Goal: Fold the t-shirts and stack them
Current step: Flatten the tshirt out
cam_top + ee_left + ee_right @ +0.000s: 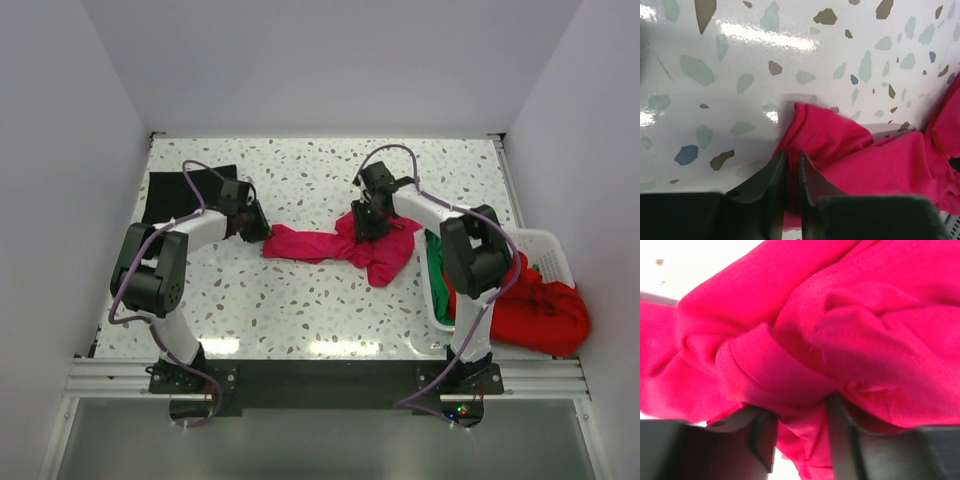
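The magenta-pink t-shirt [340, 245] lies bunched and stretched across the middle of the table. My left gripper [258, 228] is shut on its left end; in the left wrist view the jaws [792, 155] are nearly together with pink cloth [865, 155] pinched between them. My right gripper [368, 222] sits on the shirt's right part; in the right wrist view its jaws [799, 407] hold a thick fold of pink cloth [840, 325]. A black t-shirt [185, 190] lies flat at the back left, behind the left arm.
A white lattice basket [548, 250] stands at the right table edge, with a green shirt [437, 275] along its left side and a red shirt [545, 310] spilling over its front. Walls enclose the table on three sides.
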`<state>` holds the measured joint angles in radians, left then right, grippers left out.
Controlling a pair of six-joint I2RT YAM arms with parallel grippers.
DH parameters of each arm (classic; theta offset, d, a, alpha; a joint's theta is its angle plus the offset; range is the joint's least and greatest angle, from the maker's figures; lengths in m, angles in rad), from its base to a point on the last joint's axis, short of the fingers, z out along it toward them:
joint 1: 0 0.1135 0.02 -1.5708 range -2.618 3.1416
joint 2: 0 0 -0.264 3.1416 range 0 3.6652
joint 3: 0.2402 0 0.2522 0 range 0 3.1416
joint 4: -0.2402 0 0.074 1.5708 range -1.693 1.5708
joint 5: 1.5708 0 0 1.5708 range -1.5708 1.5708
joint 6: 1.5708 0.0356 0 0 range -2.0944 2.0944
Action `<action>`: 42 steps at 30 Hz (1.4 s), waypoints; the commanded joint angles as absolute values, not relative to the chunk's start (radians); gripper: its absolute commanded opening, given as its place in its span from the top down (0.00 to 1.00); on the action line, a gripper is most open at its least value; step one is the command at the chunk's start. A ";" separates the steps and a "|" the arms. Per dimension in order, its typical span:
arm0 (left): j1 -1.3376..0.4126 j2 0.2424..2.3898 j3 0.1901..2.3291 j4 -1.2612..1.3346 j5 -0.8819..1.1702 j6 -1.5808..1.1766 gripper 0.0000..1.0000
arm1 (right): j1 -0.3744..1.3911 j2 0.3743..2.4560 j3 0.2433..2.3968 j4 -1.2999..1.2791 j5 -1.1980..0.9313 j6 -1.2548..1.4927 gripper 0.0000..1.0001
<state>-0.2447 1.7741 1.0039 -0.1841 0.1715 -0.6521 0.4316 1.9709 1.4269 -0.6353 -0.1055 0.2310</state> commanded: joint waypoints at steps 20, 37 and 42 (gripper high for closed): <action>-0.190 1.344 1.193 -0.345 0.173 -0.690 1.00 | 0.431 1.537 1.607 -0.805 -0.015 0.382 1.00; -0.179 0.996 1.440 -0.715 -0.290 -0.745 1.00 | 0.433 1.230 1.698 -0.790 0.034 0.324 1.00; -0.179 1.115 1.456 -0.602 -0.229 -0.706 1.00 | 0.430 1.291 1.704 -0.733 0.152 0.360 1.00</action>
